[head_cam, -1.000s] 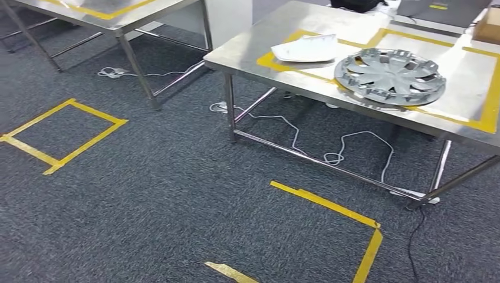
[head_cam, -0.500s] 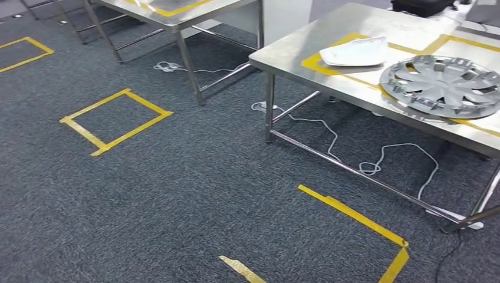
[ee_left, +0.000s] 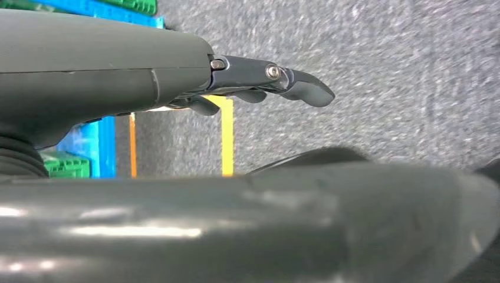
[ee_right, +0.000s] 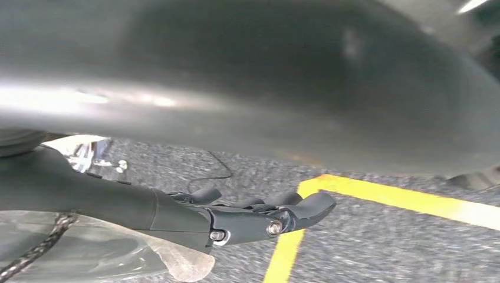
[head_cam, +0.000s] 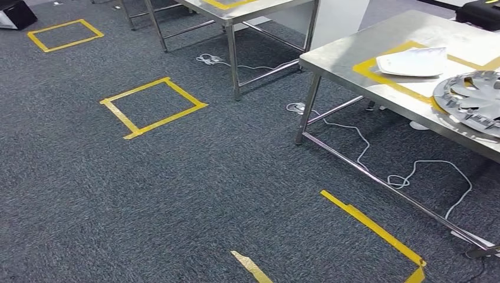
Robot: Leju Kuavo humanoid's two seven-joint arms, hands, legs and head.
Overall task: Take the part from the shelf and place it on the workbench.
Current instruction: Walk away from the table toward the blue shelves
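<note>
Dark grey carpet (head_cam: pixel 194 194) marked with yellow tape squares (head_cam: pixel 153 107) spreads below a steel tabletop (head_cam: pixel 354 56). On that tabletop, inside its yellow tape border, lies the silver wheel-cover part (head_cam: pixel 471 100), with a white sheet (head_cam: pixel 413 61) just beside it, nearer the tabletop's far side. Left hand (ee_left: pixel 259 82) hangs over the carpet with fingers loosely extended, holding nothing; right hand (ee_right: pixel 259 215) likewise, fingers apart and empty.

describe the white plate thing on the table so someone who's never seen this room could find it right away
Start at the steel table on the right, marked with yellow tape. Near its front left corner a flat white piece lies across that tape. Beside it sits a silver spoked wheel cover; the white piece is plain and smooth.
</note>
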